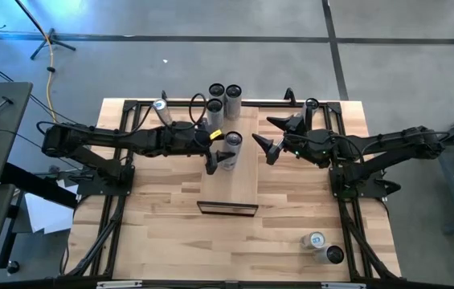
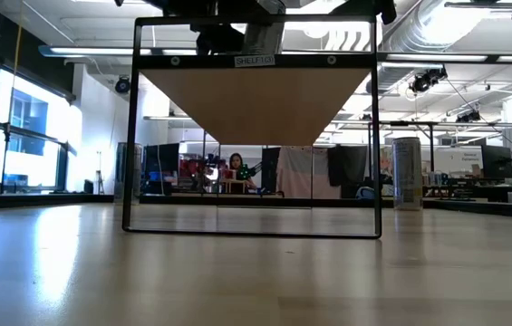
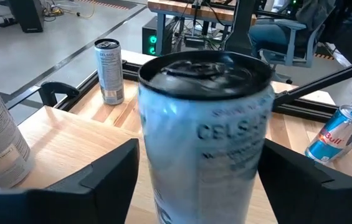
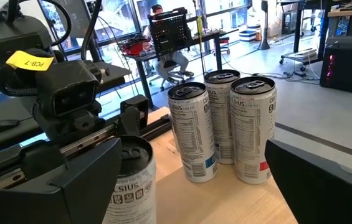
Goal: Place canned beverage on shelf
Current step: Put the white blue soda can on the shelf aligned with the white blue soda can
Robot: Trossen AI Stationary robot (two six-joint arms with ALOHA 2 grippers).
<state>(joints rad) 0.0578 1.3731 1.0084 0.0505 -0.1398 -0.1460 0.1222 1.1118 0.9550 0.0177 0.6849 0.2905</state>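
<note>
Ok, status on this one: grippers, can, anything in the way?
Left gripper astride the can on the shelf, fingers apart, grip unclear. Right gripper open, waiting beside the shelf. Three cans at the shelf's far end, clear.

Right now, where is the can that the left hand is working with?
In the high view, the can is tilted on the shelf, near its middle, between the left hand's fingers, with three cans grouped at the shelf's far end.

White can (image 1: 229, 149) tilted on pale shelf (image 1: 243, 172)
</note>
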